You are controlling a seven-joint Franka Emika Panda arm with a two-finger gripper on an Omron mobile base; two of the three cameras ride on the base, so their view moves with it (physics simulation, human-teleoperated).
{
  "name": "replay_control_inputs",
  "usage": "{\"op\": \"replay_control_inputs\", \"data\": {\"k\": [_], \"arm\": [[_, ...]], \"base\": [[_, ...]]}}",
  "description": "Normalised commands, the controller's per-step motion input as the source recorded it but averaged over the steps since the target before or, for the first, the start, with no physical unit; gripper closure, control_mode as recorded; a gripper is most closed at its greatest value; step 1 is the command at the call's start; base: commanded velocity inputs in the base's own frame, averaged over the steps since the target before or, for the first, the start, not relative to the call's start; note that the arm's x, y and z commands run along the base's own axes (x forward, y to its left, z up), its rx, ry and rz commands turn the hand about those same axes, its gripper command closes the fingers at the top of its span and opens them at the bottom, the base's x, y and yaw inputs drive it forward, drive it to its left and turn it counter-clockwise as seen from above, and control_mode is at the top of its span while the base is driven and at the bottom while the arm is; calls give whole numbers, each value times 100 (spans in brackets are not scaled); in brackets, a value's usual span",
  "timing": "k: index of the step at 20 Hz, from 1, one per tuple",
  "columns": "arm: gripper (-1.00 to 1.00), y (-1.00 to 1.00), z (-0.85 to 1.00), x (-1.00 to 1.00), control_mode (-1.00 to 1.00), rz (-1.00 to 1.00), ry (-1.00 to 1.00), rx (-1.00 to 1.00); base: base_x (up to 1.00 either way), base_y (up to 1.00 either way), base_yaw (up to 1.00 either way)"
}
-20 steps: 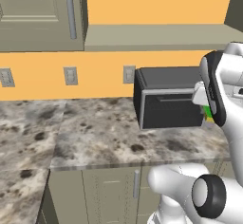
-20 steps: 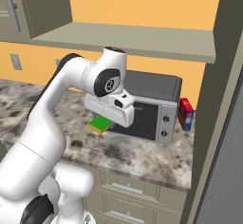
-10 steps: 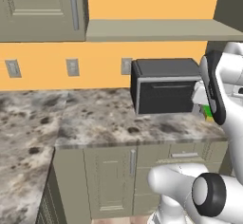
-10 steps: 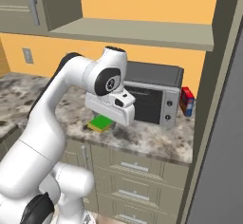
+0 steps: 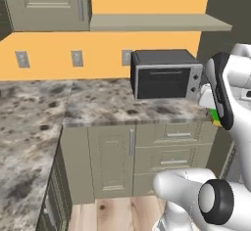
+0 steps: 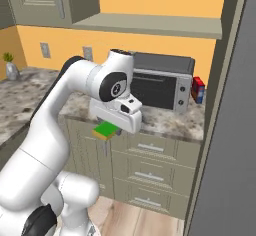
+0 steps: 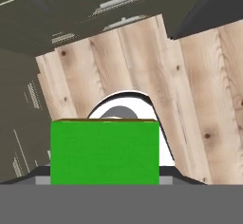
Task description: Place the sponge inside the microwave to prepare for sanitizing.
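Observation:
The bright green sponge [image 6: 106, 130] hangs flat under the white hand, with my gripper [image 6: 112, 126] shut on it, held out over the floor in front of the cabinet drawers. In the hand view the sponge [image 7: 104, 152] fills the lower middle, its green face squarely toward the camera, with wooden floor behind it. In the left base view a sliver of the sponge [image 5: 214, 116] peeks out beside the arm's dark wrist. The microwave is out of view.
A small grey-and-black countertop oven [image 5: 166, 74] [image 6: 159, 82] stands on the granite counter [image 5: 98, 108], with a red box [image 6: 198, 87] at its right. Drawers [image 6: 149, 166] sit below, a shelf [image 5: 157, 23] above. A tall dark panel [image 6: 227, 130] rises at the right. Wooden floor [image 7: 190, 76] lies below.
The whole picture has shifted: the base has moved, so the counter and small oven sit farther off and more of the drawers and floor shows. The arm still holds the sponge the same way.

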Motion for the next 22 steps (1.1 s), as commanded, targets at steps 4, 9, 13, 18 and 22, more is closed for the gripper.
{"op": "replay_control_inputs", "data": {"k": [4,9,13,18,22], "arm": [[100,0,0,0,100,0,0,0],[100,0,0,0,100,0,0,0],[100,0,0,0,100,0,0,0],[100,0,0,0,100,0,0,0],[100,0,0,0,100,0,0,0]], "base": [[-73,-6,-1],[-75,-5,-4],[-40,0,-52],[-24,2,-71],[-18,0,-79]]}}
